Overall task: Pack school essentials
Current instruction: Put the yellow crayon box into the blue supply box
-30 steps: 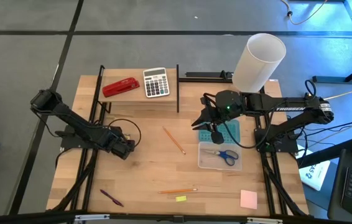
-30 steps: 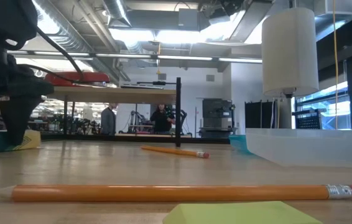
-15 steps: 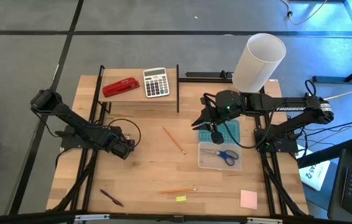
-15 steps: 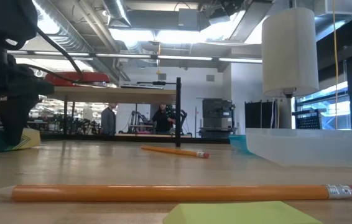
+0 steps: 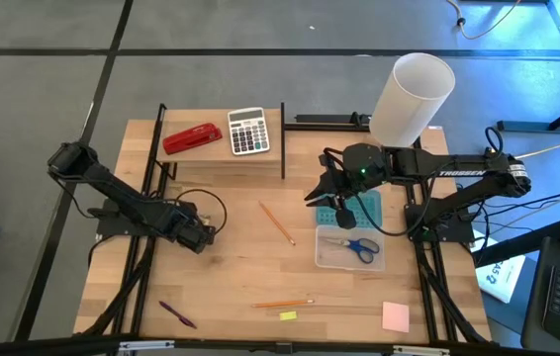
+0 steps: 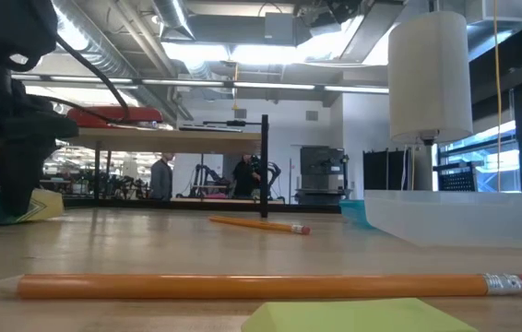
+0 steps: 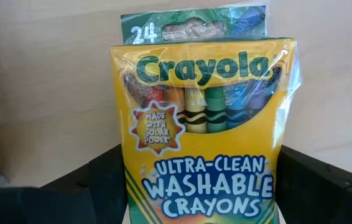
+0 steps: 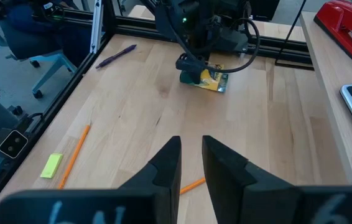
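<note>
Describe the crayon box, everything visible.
The crayon box is a small yellow and green cardboard carton with a clear window showing the crayon tips. It is printed "Crayola", "24" and "Ultra-Clean Washable Crayons", and looks wrapped in clear film. It sits between the fingers of the left claw, low over the wooden table on its left side; whether it touches the wood cannot be told. From the right wrist view it shows as a yellow-green patch under that dark claw.

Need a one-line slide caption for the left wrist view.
Left tool grips a Crayola Ultra-Clean Washable Crayons box over the wooden table.
</note>
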Robot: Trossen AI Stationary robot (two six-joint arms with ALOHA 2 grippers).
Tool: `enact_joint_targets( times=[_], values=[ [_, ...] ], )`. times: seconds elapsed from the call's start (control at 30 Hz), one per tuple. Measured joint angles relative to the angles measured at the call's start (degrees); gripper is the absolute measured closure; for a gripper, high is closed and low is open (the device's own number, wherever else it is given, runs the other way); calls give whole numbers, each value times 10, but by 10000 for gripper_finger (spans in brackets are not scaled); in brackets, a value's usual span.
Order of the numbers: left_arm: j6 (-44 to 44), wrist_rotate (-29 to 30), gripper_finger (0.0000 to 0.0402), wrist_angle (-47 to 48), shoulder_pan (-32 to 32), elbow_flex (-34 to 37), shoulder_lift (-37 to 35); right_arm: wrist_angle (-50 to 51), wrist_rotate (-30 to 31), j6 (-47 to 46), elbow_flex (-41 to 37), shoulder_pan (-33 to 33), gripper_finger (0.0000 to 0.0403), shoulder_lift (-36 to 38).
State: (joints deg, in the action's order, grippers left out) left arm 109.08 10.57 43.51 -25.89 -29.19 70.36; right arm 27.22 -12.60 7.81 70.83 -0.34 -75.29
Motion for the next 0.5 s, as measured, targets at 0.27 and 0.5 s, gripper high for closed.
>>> enact_joint_targets(
  times=[0.27,0.5],
  values=[
    [-70,-15,90,-14,0,0,-25,0,0,0,0,0,334,0],
    [-184,-37,90,-32,5,0,-60,0,0,0,0,0,334,0]
  ],
)
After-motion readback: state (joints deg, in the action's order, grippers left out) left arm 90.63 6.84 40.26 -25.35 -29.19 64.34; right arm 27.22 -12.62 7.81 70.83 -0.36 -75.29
